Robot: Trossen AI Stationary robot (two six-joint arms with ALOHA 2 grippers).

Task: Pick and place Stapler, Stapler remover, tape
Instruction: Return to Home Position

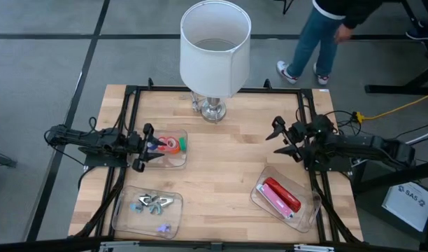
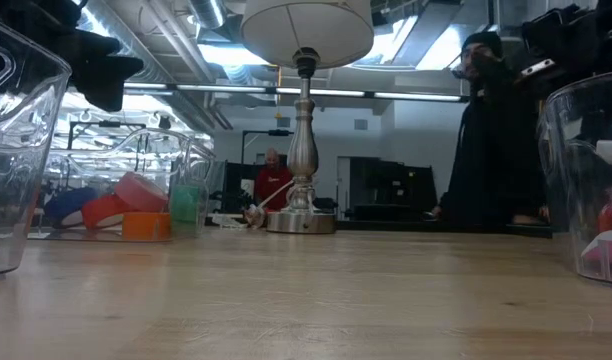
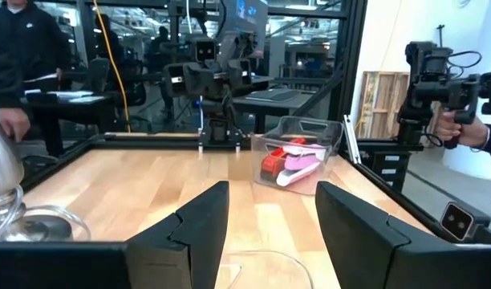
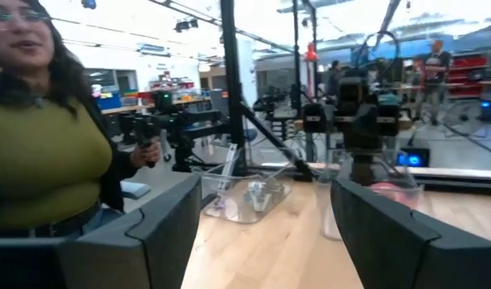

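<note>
Left gripper (image 1: 144,148), right gripper (image 1: 277,136): fingers (image 3: 193,225) apart.

The tape rolls (image 1: 170,145), small rings of pink, green, orange and blue, lie bunched together in a clear bin (image 1: 177,162) just left of the lamp (image 1: 214,56). The staple removers (image 1: 152,203), grey and pale blue, lie jumbled in a second clear bin (image 1: 123,217), farther from the lamp on that same side. The red stapler (image 1: 282,193) and pink stapler (image 1: 271,203) lie flat, side by side and touching, in a third clear bin (image 1: 308,213) right of the lamp, well apart from it.

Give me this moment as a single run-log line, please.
left gripper: open, by binned tape | right gripper: open, over table | staple removers, staplers: binned
</note>
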